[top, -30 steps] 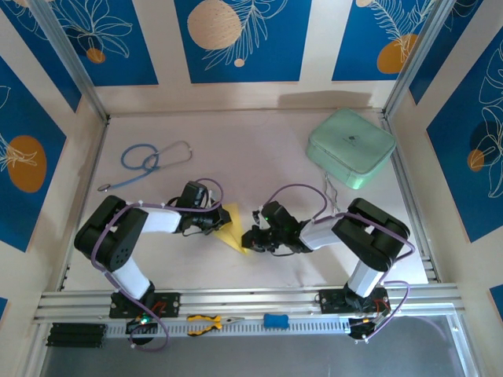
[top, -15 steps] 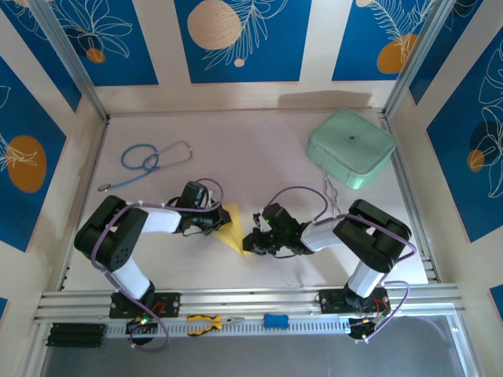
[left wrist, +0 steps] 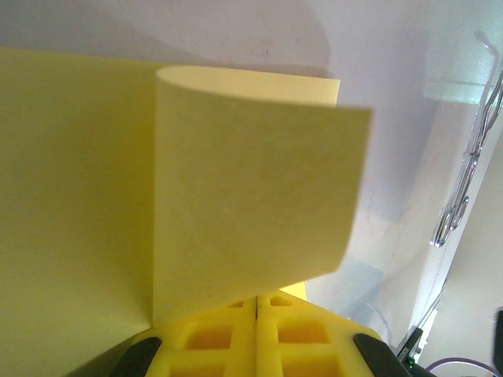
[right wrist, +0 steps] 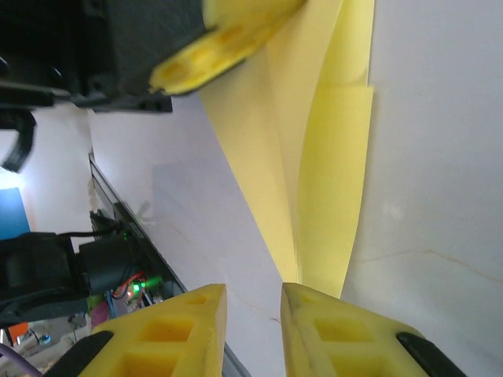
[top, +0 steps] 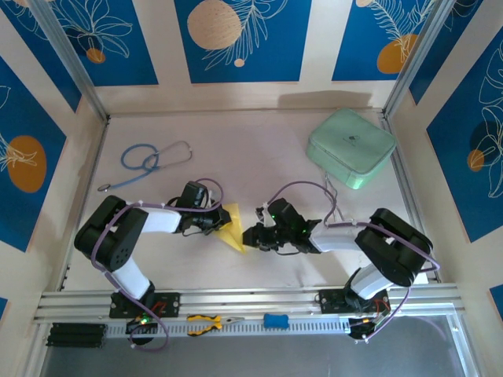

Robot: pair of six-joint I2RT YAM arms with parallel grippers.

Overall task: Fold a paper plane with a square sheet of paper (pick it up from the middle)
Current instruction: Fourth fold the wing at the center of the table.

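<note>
Showing the fold in progress: a pale-yellow paper sheet, partly folded into a narrow wedge, lies on the white tabletop well apart from the mint-green case, toward the near left of it.

(a) Overhead view. The left gripper meets the side of the paper turned away from the case. The right gripper sits at the paper's sharp near tip, on the side toward the case. A bent metal wire piece lies just nearer than the case. A blue-tubed stethoscope lies far to the left of the case. Yellow-handled pliers and a small blue object rest on the front rail, nearer and to the left of the case.

(b) Left wrist view. The yellow fingers are pressed together, leaving only a thin seam. The paper's edge runs in at their tips, pinched there, and one flap curls upright above them.

(c) Right wrist view. The fingers stand a narrow gap apart and grip nothing. The paper's point ends just at the mouth of that gap, beside one finger. Two layered creases fan away toward the other arm's yellow finger.
</note>
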